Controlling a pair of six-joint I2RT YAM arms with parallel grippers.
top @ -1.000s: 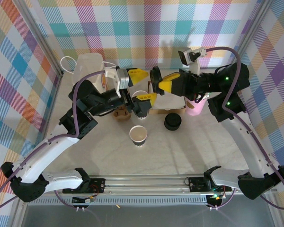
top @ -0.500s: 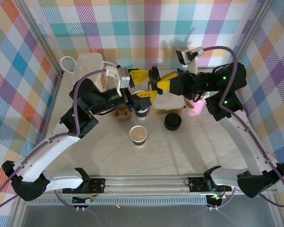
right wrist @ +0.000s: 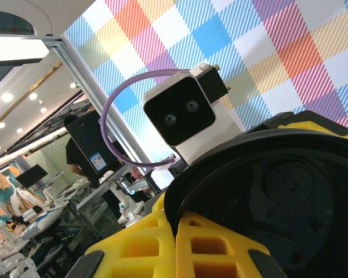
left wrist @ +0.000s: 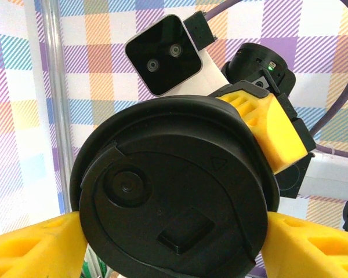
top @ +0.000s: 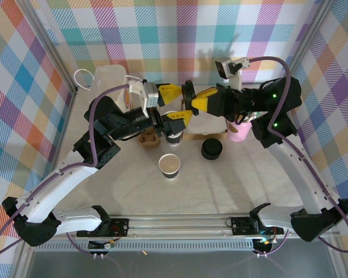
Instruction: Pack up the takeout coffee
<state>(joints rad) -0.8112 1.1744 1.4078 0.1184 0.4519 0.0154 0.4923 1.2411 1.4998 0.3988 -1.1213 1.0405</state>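
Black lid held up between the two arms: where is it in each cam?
Top external: black lid edge-on, upper centre, at the tips of the right gripper.
Left wrist: centre of frame, top face toward the camera.
Right wrist: lower right, underside toward the camera.
Shared landmark: the right gripper's yellow fingers clamped on the lid's rim.

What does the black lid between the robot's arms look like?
The lid is round, shiny black plastic, with a raised rim, a round bump, a small rectangular tab and a tiny triangle mark. It stands on edge in the air. The right pincer grips its rim; the left pincer has a yellow finger either side of it.
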